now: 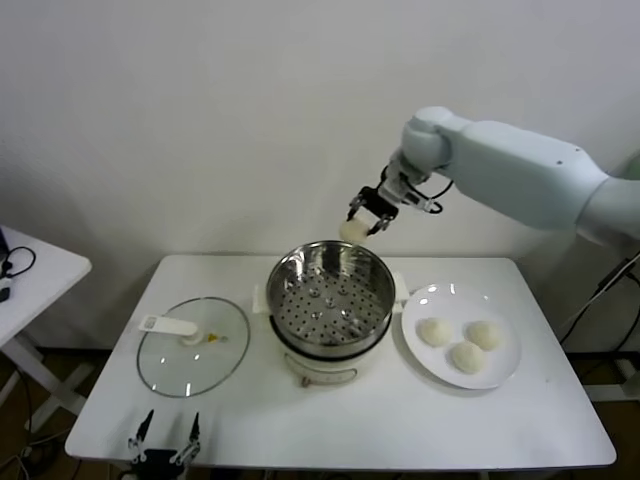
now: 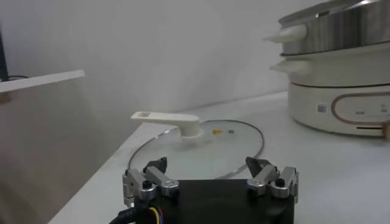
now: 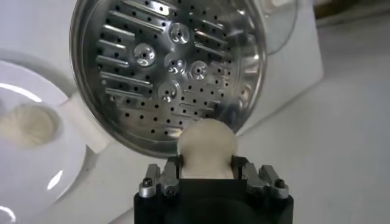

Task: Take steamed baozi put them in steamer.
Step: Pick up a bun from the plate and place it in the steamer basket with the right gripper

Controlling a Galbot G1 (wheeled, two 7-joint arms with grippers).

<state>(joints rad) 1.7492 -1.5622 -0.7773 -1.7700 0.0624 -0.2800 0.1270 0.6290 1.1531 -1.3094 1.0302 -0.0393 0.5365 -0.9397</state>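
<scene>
My right gripper [image 1: 363, 225] hangs in the air just above the back rim of the steamer [image 1: 283, 318], shut on one cream-white baozi [image 1: 350, 232]. In the right wrist view that baozi [image 3: 206, 145] is pinched between the two fingers, with the steamer's perforated tray [image 3: 170, 67] bare beneath it. Three more baozi [image 1: 434, 331] [image 1: 484, 334] [image 1: 467, 356] lie on the white plate [image 1: 503, 372] to the right of the steamer. My left gripper [image 1: 166, 438] stands open and holds nothing at the table's front left edge.
A round glass lid [image 1: 192, 347] with a white handle lies flat to the left of the steamer, right in front of the left gripper [image 2: 207, 167]. A small white side table [image 1: 30, 270] stands at the far left.
</scene>
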